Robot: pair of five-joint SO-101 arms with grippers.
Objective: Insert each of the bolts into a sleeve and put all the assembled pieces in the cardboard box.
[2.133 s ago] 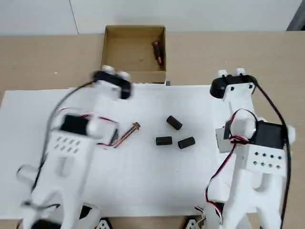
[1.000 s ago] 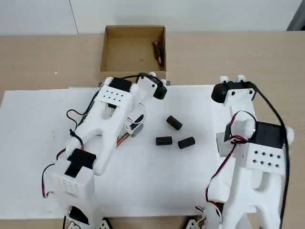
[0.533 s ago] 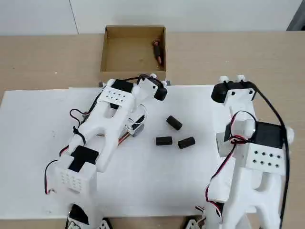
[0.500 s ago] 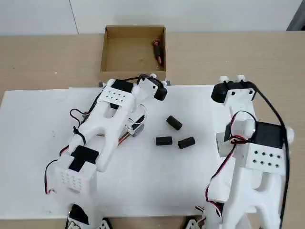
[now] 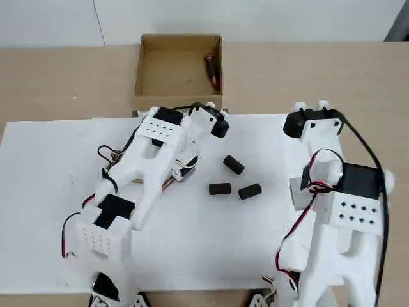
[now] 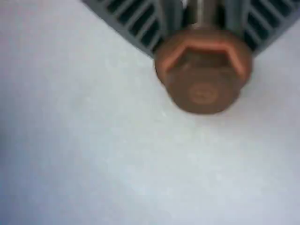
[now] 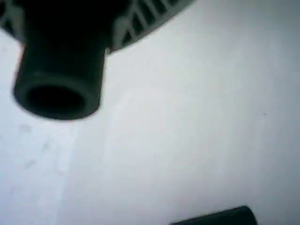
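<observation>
The left arm point(image 5: 144, 166) has changed most. 2.1 s ago it was drawn back at the left side of the white sheet point(image 5: 38, 166), with the bolt sticking out toward the middle. By 1 s ago it had stretched out toward the cardboard box, and in the last 0.5 s it has crept a little farther right. Its wrist end now sits just in front of the box's near wall. In its wrist view the left gripper point(image 6: 202, 14) pinches the bolt point(image 6: 202, 77) by the shank, and the copper hexagonal head faces the camera with the sheet behind it.

The cardboard box point(image 5: 138, 70) stands just beyond the sheet's far edge. 1 assembled piece point(image 5: 212, 69) lies against its right wall, as in every earlier frame. 3 loose sleeves point(image 5: 233, 164) point(image 5: 219, 188) point(image 5: 250, 190) lie on the sheet between the 2 arms. They are near one another but apart, and have not moved.

The right arm point(image 5: 339, 211) has stayed at the sheet's right edge. Its right gripper point(image 7: 65, 18) is clamped on a black sleeve point(image 7: 58, 75), whose open bore is turned to the camera. I cannot tell whether that sleeve touches the sheet.

The surface point(image 5: 64, 77) is tan wood and carries both sheet and box. Beyond its far edge rises a pale wall point(image 5: 255, 19), with something dark at the far right corner.
</observation>
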